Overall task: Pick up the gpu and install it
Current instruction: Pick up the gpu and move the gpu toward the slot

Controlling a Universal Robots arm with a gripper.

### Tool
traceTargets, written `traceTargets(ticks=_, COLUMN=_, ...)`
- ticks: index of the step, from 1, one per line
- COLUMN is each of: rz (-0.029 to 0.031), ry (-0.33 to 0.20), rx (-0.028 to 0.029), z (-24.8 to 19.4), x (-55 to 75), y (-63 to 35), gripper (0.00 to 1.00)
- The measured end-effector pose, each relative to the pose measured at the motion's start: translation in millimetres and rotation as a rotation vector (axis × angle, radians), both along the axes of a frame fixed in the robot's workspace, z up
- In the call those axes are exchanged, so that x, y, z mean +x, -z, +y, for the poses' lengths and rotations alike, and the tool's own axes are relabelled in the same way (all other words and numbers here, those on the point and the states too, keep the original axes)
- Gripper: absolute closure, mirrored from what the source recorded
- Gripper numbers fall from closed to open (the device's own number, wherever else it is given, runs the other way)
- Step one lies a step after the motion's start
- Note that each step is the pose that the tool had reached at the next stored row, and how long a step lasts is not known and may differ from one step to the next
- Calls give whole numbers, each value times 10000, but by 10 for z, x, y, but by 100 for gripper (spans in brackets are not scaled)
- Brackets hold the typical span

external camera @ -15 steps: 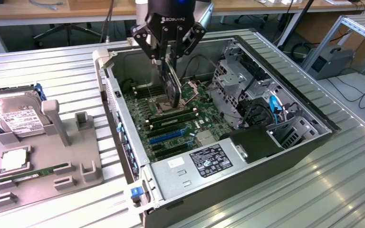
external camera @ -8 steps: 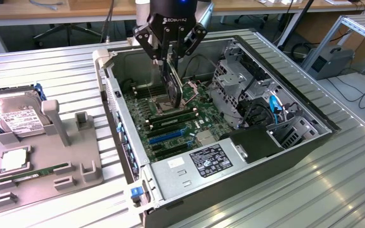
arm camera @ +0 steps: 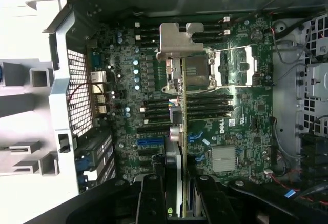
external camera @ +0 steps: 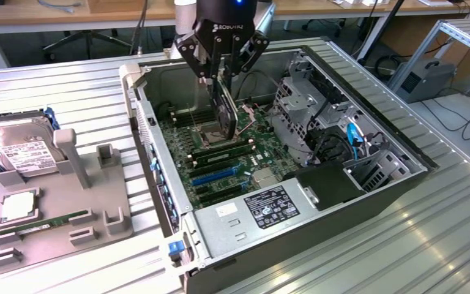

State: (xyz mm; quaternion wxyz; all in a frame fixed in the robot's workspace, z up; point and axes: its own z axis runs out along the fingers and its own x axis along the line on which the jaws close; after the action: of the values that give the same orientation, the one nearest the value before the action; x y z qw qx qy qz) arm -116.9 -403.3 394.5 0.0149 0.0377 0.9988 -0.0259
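The gpu [external camera: 227,113], a thin dark card, hangs on edge over the motherboard [external camera: 256,162] inside the open computer case [external camera: 243,236]. My gripper [external camera: 221,75] is shut on its upper edge, one finger on each face. The card's lower end hovers near the CPU socket and the RAM slots, apart from the board. In the wrist view the gpu [arm camera: 177,131] shows edge-on, with its silver bracket at the far end. My gripper [arm camera: 177,196] clamps it between the two black fingers [arm camera: 152,198]. A blue expansion slot [arm camera: 151,143] lies just beside the card's line.
A grey parts holder [external camera: 63,208] in the exterior view's left carries a hard drive [external camera: 21,148], a CPU [external camera: 19,207] and a green RAM stick [external camera: 51,222]. A metal drive cage [external camera: 300,101] and cables fill the case's right side. The power supply [external camera: 269,208] sits at the near end.
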Motion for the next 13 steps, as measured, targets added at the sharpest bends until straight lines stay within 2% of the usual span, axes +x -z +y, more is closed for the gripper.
traceTargets(ticks=13, rz=0, ry=0, rx=-1, z=0, x=53, y=44, gripper=73)
